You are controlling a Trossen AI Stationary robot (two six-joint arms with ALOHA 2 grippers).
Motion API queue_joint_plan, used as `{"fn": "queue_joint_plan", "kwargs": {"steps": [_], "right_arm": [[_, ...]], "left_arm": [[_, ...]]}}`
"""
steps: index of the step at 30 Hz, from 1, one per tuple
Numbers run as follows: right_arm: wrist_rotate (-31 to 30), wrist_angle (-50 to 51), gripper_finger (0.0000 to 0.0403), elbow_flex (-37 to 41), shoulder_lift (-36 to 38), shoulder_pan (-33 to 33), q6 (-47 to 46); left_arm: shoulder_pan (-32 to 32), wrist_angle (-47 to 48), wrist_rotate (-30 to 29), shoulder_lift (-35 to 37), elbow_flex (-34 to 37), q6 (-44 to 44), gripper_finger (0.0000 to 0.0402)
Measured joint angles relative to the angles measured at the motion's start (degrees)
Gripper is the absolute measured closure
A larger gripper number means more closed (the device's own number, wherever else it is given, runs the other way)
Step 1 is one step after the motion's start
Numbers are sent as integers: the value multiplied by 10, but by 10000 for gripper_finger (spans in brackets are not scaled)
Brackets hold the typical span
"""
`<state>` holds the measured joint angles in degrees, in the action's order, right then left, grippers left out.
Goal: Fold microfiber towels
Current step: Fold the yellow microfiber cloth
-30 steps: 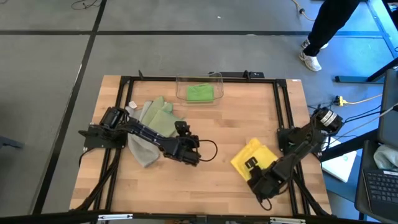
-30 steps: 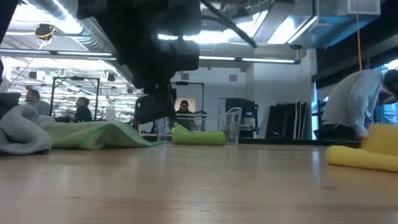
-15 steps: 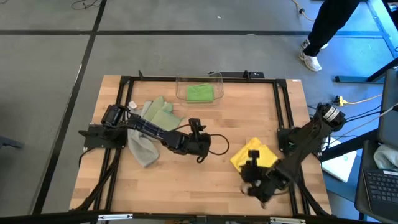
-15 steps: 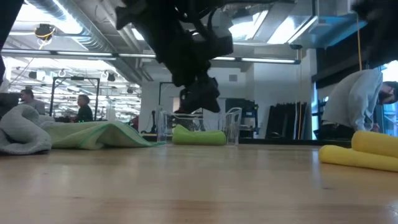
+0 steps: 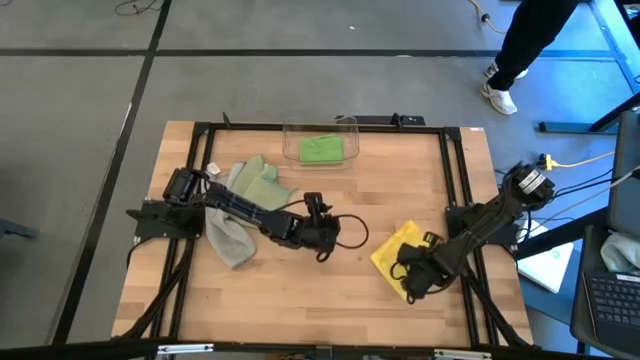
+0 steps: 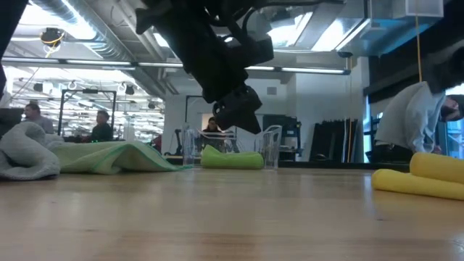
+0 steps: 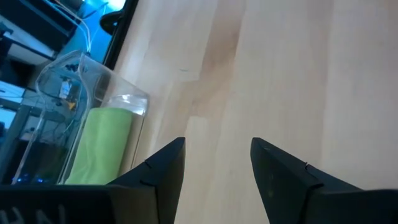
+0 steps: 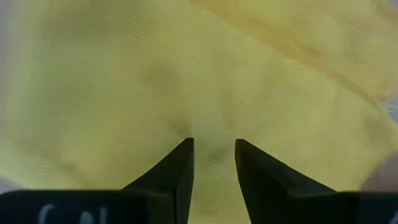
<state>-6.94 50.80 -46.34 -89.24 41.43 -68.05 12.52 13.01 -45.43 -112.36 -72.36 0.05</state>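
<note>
A yellow towel [image 5: 395, 248] lies folded on the right half of the table and shows at the right of the low view [image 6: 420, 181]. My right gripper [image 5: 408, 270] points down over it, open, and yellow cloth [image 8: 124, 74] fills its wrist view. My left gripper [image 5: 316, 206] hangs open above bare wood at the table's middle [image 7: 217, 140], slanting toward the table's right side, with nothing between its fingers. A bright green towel [image 5: 322, 150] lies folded in the clear bin [image 5: 348, 122]. The sage towel [image 5: 258, 185] and grey towel [image 5: 228, 240] lie crumpled at the left. My right gripper [image 8: 213, 142] comes from above, pointing down, with both fingertips a little above the yellow towel's upper surface [image 8: 186, 127], where a small dent shows beside one tip. The fingers stand apart and cloth runs flat beneath the gap, not pinched. The towel lies on the table.
Black frame rails [image 5: 455, 200] run along the table's sides. The left arm lies over the sage and grey towels. Bare wood [image 5: 340, 290] spreads between the grippers and toward the near edge. A person [image 5: 520, 40] stands beyond the far right corner.
My left gripper has swung toward the table's right and far side and tipped up from pointing down, then kept still. My right gripper has rolled about its own pointing line over the yellow towel and shifted a little toward the far edge.
</note>
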Motion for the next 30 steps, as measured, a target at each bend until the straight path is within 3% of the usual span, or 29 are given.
{"fn": "queue_joint_plan", "kwargs": {"steps": [9, 14, 19, 30], "right_arm": [[-7, -38, 282, 38, 108, -32, 4], [-9, -77, 253, 64, 144, -58, 10], [13, -164, 207, 103, 137, -78, 10], [34, -170, 144, 117, 72, -92, 21]], "left_arm": [[2, 0, 0, 0, 0, 1, 225], [3, 0, 0, 0, 0, 1, 225], [3, 5, 0, 0, 0, 1, 225], [3, 10, 0, 0, 0, 1, 225]]}}
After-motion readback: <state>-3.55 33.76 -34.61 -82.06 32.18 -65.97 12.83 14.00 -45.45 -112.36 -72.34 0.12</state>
